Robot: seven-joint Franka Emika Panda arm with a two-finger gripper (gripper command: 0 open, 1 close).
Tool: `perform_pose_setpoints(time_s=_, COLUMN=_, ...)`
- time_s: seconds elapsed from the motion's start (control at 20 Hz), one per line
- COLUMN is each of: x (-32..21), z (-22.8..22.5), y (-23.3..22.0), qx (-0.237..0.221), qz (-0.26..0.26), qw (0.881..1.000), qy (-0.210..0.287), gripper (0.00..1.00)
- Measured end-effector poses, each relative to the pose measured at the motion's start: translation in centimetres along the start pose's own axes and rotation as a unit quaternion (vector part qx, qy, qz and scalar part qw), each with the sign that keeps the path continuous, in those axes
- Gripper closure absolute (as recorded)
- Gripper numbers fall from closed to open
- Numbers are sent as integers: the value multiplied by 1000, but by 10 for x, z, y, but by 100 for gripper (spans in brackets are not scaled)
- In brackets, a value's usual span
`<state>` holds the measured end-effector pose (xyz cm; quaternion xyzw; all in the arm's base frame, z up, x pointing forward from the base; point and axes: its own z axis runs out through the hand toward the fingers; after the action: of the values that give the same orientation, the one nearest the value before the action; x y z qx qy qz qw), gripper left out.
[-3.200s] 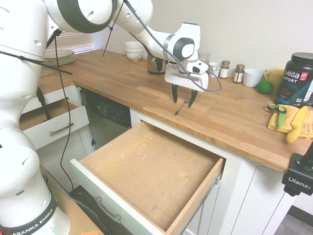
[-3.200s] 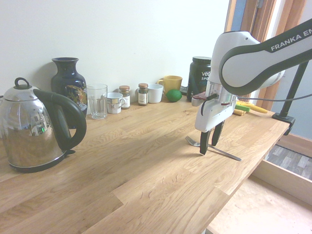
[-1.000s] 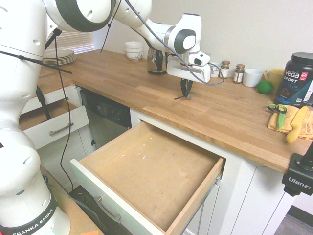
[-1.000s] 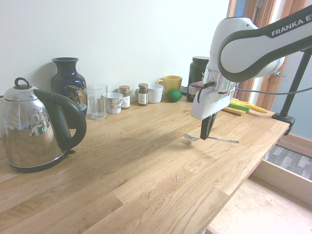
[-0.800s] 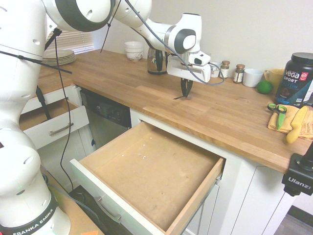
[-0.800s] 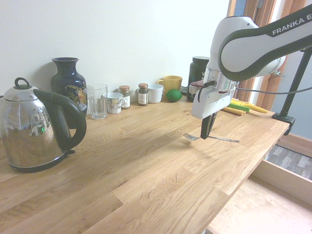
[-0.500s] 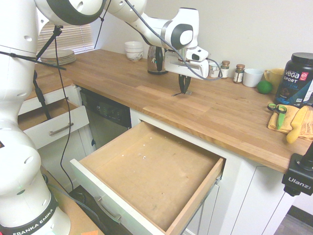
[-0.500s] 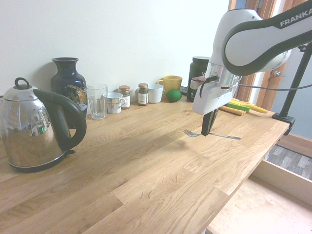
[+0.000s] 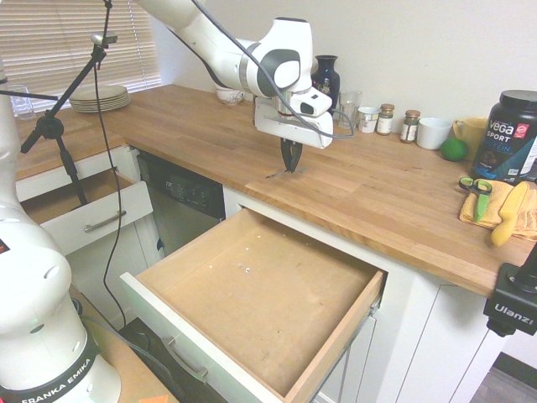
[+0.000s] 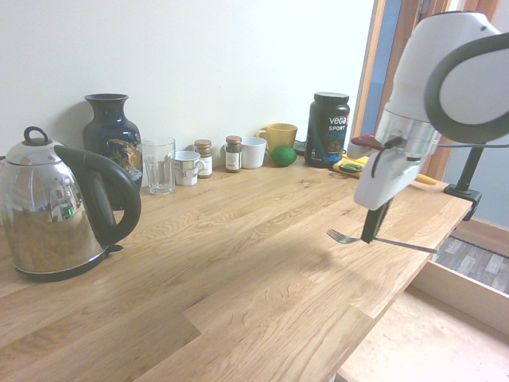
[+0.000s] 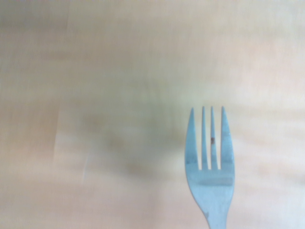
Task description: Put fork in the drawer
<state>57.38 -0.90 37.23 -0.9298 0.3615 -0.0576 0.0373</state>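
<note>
In the first exterior view, a smaller white drawer (image 9: 88, 217) stood partly open at the far left, below a stack of plates (image 9: 101, 97) on the tabletop (image 9: 394, 201); its contents could not be made out. To the right of it, the drawer (image 9: 260, 302) with the brown wooden interior and the metal bar handle was pulled fully out; its floor held nothing except a few small specks near the middle. Above the drawer's rear edge, the tool (image 9: 290, 166) pointed straight down over the front strip of the tabletop, with its fingers closed on the fork (image 9: 279, 174). The fork was held roughly level, clear of the wood and not inside the drawer. In the second exterior view, the fork (image 10: 382, 240) projected from both sides of the closed fingers, with the tines toward the left and the thin handle toward the right, near the tabletop's front edge. The wrist view showed the four tines of the fork (image 11: 208, 157) over blurred wood grain. Further right along the back wall stood a dark vase (image 9: 325, 77), a drinking glass (image 9: 351, 102), a small mug (image 9: 367, 117), two spice jars (image 9: 386, 118), a white cup (image 9: 434, 132) and a yellow mug (image 9: 470, 134); whether any of these vessels held anything could not be told. A green round fruit (image 9: 454, 149) lay beside a closed black supplement tub (image 9: 507, 134). At the far right, green-handled scissors (image 9: 476, 191) lay on a yellow cloth (image 9: 497, 210).
</note>
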Motion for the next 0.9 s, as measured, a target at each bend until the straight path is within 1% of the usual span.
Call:
perform_pose_setpoints(time_s=0.5, x=-67, z=2, y=60, qx=7, qz=8, qw=1000, qy=3, gripper=100)
perform_pose_setpoints(time_s=0.9, x=-93, z=19, y=99, qx=0, qz=23, qw=1000, qy=-1, gripper=100)
